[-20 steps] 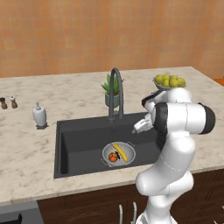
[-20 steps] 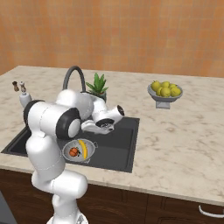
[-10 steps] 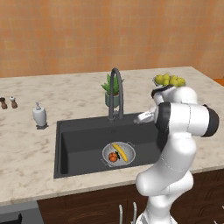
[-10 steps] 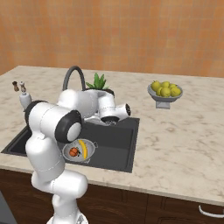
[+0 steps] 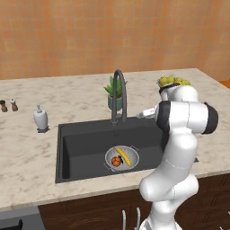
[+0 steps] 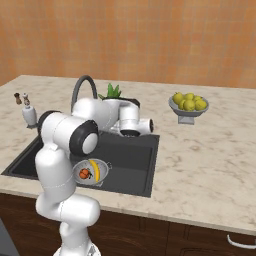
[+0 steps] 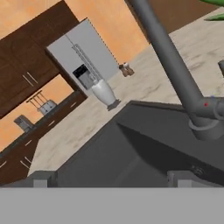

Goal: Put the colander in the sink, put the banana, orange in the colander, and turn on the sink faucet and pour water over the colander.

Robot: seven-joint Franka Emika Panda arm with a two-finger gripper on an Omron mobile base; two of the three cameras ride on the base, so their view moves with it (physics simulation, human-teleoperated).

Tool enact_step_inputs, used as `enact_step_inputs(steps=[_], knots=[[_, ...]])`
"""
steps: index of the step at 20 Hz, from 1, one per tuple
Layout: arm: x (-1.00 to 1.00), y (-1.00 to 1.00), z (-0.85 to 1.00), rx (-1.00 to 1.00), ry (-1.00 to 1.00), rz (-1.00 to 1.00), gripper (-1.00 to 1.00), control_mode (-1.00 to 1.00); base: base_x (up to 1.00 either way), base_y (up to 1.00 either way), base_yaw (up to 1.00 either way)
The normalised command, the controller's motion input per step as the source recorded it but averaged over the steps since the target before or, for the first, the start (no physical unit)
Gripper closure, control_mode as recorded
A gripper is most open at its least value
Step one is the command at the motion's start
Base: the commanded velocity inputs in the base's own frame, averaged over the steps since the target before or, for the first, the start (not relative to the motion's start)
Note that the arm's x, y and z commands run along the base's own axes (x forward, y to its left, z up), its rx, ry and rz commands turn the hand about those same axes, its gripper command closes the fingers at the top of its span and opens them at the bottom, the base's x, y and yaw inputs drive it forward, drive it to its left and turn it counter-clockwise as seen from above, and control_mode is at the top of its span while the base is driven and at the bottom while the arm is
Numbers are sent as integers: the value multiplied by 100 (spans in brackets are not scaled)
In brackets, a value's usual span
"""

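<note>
the white arm rises at the lower right of the left base view, bends at a dark elbow and reaches left across the frame's middle, its gripper (image 5: 143, 115) level beside the base of the sink faucet (image 5: 119, 95). in the hand view the two finger tips (image 7: 40, 178) sit far apart at the bottom, jaws wide with nothing between them, and the faucet's stem runs down the upper right. the colander (image 5: 121, 158) sits in the sink (image 5: 85, 139) at centre frame, holding the banana (image 5: 122, 155) and the orange (image 5: 116, 161) side by side. a soap dispenser (image 5: 40, 118) stands at middle left. no readable writing anywhere.
</note>
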Motion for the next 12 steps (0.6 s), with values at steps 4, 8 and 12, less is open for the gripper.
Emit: enact_step_inputs(steps=[4, 8, 12], knots=[[39, 3, 5, 0, -8, -7, -100, -100, 0, 0, 0], [42, 9, 0, 0, 0, -9, -100, -100, 0, 0, 0], [45, 14, 0, 0, 0, -7, -100, -100, 0, 0, 0]])
